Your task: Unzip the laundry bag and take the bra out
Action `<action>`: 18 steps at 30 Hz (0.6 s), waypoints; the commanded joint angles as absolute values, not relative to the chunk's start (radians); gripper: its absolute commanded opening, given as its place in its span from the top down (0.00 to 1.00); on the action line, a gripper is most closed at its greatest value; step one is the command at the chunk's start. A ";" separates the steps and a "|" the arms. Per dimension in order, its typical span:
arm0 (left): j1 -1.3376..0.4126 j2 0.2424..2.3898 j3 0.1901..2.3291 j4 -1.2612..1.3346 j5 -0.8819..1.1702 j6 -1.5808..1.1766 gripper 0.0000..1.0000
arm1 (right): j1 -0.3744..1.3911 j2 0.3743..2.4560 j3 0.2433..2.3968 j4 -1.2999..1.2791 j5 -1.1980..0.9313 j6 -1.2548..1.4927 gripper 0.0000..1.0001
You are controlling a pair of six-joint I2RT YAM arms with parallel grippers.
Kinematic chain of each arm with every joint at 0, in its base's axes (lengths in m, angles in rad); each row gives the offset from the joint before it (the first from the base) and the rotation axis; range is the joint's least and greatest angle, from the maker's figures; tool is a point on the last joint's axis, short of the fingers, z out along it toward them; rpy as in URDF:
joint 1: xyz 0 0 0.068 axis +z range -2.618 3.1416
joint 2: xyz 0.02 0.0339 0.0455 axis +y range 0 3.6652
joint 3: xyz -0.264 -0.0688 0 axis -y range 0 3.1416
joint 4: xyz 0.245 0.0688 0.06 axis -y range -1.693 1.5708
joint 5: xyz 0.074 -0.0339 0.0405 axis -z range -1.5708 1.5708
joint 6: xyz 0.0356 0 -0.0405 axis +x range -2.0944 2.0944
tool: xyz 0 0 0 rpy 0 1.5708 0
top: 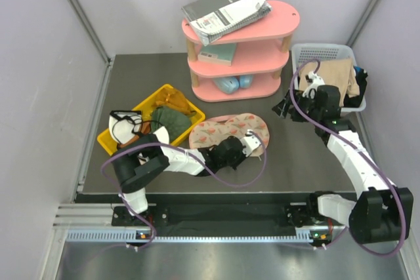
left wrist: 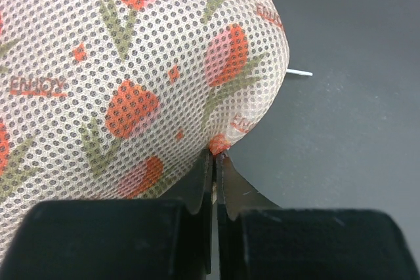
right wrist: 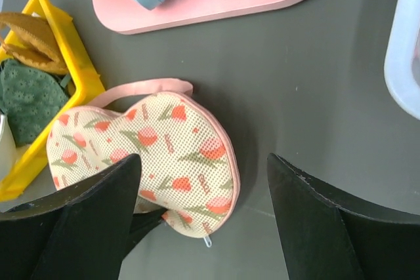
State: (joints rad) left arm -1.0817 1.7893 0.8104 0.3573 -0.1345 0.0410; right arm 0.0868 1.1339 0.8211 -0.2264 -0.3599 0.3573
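I had the left arm [top: 177, 159] low, stretched rightward along the near table. The left gripper [left wrist: 215, 157] had its fingers pressed together, pinching the bag [left wrist: 131, 63] at its rim. My right arm [top: 354, 155] reached forward with the wrist turned left. The right gripper [right wrist: 203, 162] was raised, jaws spread wide.

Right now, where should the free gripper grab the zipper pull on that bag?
Pinch the pull by its small tab, which juts past the bag's trimmed edge over the table. Come from above with the open right gripper, jaws either side of the tab; the left gripper is shut on the rim.
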 commanded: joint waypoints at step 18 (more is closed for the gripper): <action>-0.807 1.520 0.888 0.075 0.192 -0.190 1.00 | 0.604 0.962 0.675 -0.181 -0.114 0.193 0.40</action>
